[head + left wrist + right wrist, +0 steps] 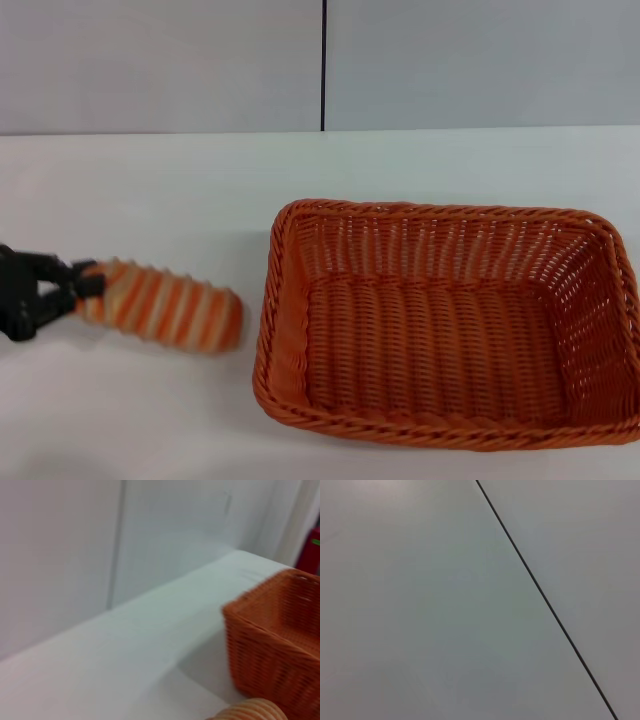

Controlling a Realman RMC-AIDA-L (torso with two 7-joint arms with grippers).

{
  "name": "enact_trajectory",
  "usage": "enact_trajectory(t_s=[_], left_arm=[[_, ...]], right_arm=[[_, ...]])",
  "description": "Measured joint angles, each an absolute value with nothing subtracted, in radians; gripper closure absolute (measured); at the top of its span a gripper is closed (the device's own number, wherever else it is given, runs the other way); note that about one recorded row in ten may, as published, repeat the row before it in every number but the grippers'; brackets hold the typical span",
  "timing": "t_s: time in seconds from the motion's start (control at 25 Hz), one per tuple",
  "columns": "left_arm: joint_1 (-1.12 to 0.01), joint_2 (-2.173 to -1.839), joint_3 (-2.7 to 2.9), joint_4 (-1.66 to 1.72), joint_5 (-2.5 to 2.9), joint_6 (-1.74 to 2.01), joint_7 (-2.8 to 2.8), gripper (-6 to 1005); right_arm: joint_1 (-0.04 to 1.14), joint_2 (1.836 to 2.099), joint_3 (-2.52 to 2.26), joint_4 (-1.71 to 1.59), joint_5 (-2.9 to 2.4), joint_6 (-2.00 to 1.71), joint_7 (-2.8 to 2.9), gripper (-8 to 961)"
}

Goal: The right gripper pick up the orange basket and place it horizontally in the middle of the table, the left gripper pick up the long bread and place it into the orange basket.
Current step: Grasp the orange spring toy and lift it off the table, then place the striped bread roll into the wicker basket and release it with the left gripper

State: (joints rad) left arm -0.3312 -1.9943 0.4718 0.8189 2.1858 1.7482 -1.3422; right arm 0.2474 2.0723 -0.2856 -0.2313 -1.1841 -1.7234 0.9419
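The orange basket lies lengthwise across the white table, right of centre, with nothing in it. The long bread, striped orange and cream, is to the left of the basket, with its right end a little short of the rim. My left gripper is shut on the bread's left end at the left edge of the head view. The bread hangs above the table. The left wrist view shows a basket corner and the bread's end. The right gripper is out of view.
A grey wall with a dark vertical seam stands behind the table. The right wrist view shows only that wall panel and its seam. A red object stands beyond the table's far end.
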Motion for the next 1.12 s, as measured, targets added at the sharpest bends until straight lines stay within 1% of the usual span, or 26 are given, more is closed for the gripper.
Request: enact_trajectory(t_s=[0.08,0.12,0.24,0.32,0.36,0.56,0.72,0.84,1.12], left_arm=[[-0.335,-1.994,0.43,0.832,2.186,1.737,-1.339,843],[-0.341,-2.002,0.363,0.848,2.178,1.723,-1.337,846],[-0.345,-2.009,0.311,0.851,2.154,1.719,-1.328,853],[-0.344,-2.024,0.263,0.845,2.056,1.717,-1.311,855],[-0.344,-2.024,0.263,0.845,2.056,1.717,-1.311,856],[-0.331,-2.051,0.263,0.843,1.874,1.767,-1.323,860],[-0.352,-2.058,0.298,0.808,1.825,1.91,-1.357,862],[-0.366,-2.059,0.359,0.754,1.818,1.937,-1.348,862],[-0.438,-2.064,0.544,0.493,1.784,1.889,-1.201,866]], right_arm=[[0.247,2.072,-0.287,-0.228,-1.184,-1.725,0.942,409],[0.247,2.072,-0.287,-0.216,-1.186,-1.726,0.937,409],[0.247,2.072,-0.287,-0.209,-1.187,-1.723,0.932,409],[0.247,2.072,-0.288,-0.207,-1.19,-1.721,0.93,409],[0.247,2.072,-0.288,-0.207,-1.19,-1.721,0.93,409],[0.247,2.072,-0.293,-0.204,-1.192,-1.728,0.93,409],[0.247,2.072,-0.295,-0.186,-1.192,-1.73,0.929,409],[0.247,2.072,-0.296,-0.182,-1.193,-1.734,0.929,409],[0.267,2.073,-0.3,-0.158,-1.197,-1.74,0.928,409]])
